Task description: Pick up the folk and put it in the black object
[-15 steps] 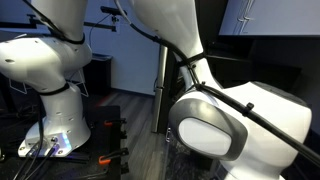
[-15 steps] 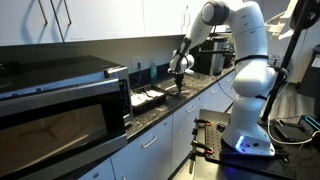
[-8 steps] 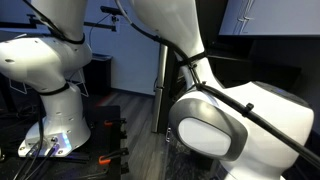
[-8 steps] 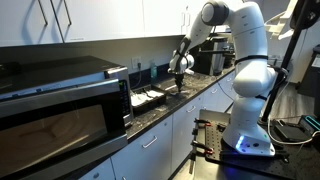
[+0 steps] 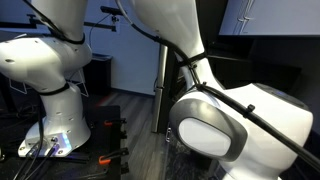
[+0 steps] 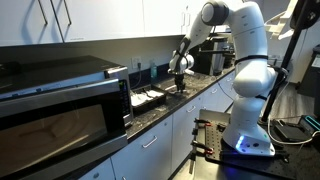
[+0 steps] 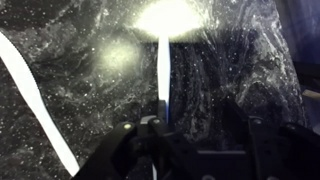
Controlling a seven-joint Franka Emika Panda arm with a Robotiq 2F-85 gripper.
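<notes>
The claw hangs low over the dark speckled bench, jaws partly apart. The white fork shows between them, nearer one finger, and points away over the bench middle. I cannot tell if anything touches it.

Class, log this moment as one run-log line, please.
view: wrist | claw: jaws apart, above speckled dark counter | fork: pale handle beside one finger, contact unclear
</notes>
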